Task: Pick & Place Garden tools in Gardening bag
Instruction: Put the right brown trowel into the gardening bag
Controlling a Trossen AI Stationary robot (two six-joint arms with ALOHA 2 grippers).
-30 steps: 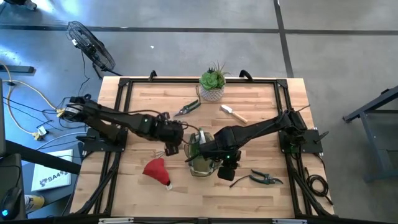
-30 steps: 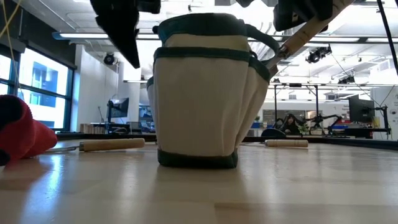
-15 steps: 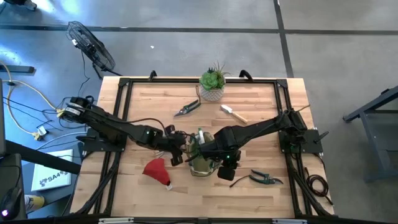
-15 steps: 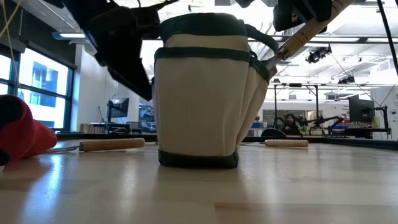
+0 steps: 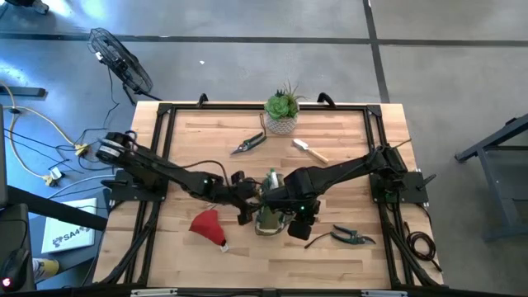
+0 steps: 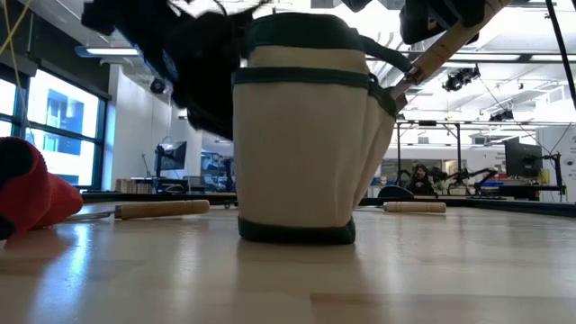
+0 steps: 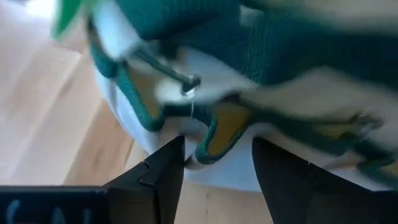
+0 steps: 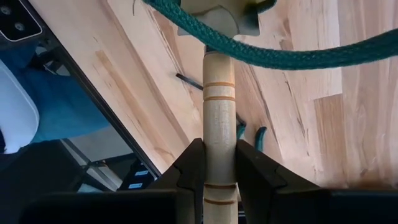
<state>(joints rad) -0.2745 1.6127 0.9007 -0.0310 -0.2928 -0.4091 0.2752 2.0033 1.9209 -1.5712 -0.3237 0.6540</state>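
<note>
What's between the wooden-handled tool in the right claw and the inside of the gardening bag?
One thing shows: the bag's dark green rope handle crosses right in front of the wooden-handled tool held by the right claw. The gardening bag sits just beyond it. The left claw is beside the bag's outer pockets.

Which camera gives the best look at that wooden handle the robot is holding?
The right wrist view: the wooden handle fills the middle, clamped by the right gripper. The low view shows it slanting into the gardening bag; the high view hides it under the arm.

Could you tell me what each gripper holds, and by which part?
The right gripper holds a wooden-handled tool by its handle. The left gripper holds nothing, its jaws open beside the bag's outer pockets.
</note>
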